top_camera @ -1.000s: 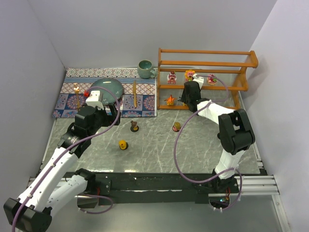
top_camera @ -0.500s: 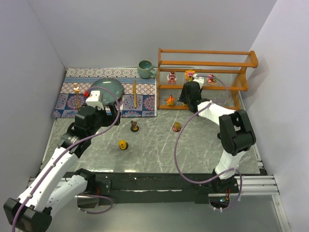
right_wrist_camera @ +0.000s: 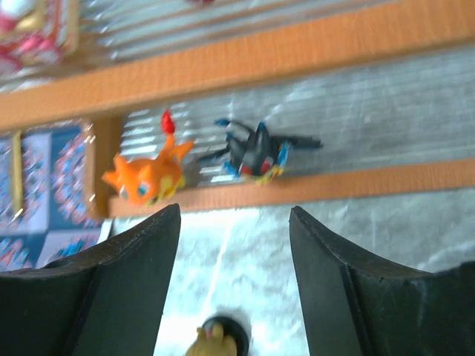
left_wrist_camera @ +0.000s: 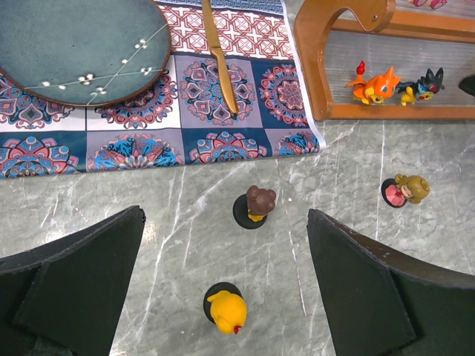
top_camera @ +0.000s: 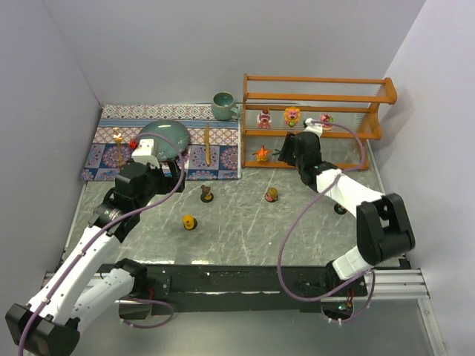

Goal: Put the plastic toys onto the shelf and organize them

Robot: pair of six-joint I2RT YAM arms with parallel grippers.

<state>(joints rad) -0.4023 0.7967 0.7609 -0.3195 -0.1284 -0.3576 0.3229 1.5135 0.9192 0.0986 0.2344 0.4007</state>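
— Over at nine o'clock, the left claw (left_wrist_camera: 224, 215) hangs above the tabletop (top_camera: 245, 230), spread wide, gripping nothing. What's under it?
— Straight below, a yellow toy (left_wrist_camera: 225, 311), with a brown-headed toy (left_wrist_camera: 256, 204) at its one o'clock, both on dark bases. Off at three o'clock sits a tan toy (left_wrist_camera: 407, 190).
— And at twelve?
— That's a patterned mat (left_wrist_camera: 223, 141) carrying a teal plate (left_wrist_camera: 74, 44) and a slim wooden utensil (left_wrist_camera: 219, 55), with a mug (top_camera: 223, 105) behind it.
— Moving right, the shelf (top_camera: 319, 79)?
— On the bottom tier, an orange creature (right_wrist_camera: 147, 174) at the left end, a dark spiky creature (right_wrist_camera: 256, 156) just beside it at three o'clock, near the front rail. On the middle tier, three pink-and-yellow toys (top_camera: 292, 116) in a row.
— And the right claw (right_wrist_camera: 234, 215)?
— It faces that bottom tier, jaws parted, released, nothing between them, the dark creature at its twelve.
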